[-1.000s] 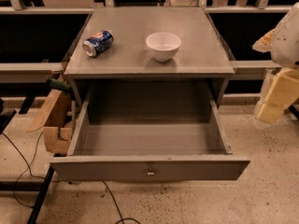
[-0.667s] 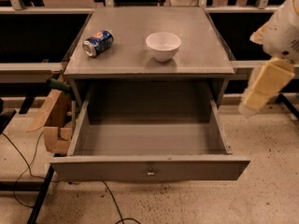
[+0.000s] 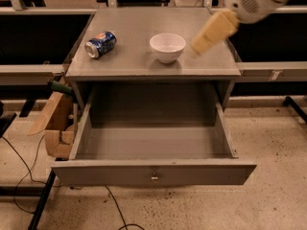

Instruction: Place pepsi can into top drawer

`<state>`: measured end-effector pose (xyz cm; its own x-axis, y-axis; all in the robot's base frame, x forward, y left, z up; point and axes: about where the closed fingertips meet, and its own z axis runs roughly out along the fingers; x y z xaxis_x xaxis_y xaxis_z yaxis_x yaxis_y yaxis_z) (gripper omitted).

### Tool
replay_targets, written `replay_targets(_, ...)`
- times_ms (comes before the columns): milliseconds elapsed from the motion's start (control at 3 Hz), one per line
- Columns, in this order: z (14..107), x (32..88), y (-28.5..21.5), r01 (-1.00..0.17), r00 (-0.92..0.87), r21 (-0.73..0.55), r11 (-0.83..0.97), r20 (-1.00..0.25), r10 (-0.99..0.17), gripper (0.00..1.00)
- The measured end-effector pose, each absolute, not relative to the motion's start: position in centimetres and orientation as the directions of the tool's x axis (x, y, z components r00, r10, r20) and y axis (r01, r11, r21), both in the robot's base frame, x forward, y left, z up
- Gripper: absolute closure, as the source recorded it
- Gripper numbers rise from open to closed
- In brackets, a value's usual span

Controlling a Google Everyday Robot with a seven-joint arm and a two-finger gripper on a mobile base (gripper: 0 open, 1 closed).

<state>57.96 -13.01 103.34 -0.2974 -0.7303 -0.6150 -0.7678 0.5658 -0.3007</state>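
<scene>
Obs., camera view, one moment.

- Gripper: upper right of the frame, hanging over the right part of the cabinet top, just right of the white bowl and apart from it. It shows as a tan, tilted shape below the arm's white housing. We cannot tell whether the pincer is apart or together. It holds nothing that we can see.
- Pepsi can: on its side on the cabinet top, upper left of the frame, silver end facing lower left. It lies near the top's left edge and well apart from the gripper, with the bowl between the two.
- Bowl: upright, near the middle of the top, set back from the front edge.
- Top drawer: pulled far out toward the lower frame, mouth open upward. We see its grey bottom from the left wall to the right wall. The front panel is level, with the small knob at its centre.
- Edges: the cabinet top's front lip overhangs the rear part of the drawer box. The front part lies open from above.
- Left of the drawer: a cardboard box stands just beside the drawer's left wall. A dark cable runs over the speckled floor under the front panel.
- Right of the drawer: open floor.
</scene>
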Motion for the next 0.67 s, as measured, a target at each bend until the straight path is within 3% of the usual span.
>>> replay_targets(333,105.52,62.01,-8.86,-0.722,-0.303,-0.236,0.650,-0.737,-0.604,0.00)
replay_targets(667,105.49,61.97,-8.84,-0.723,-0.302,-0.237,0.648,-0.736,-0.606,0.00)
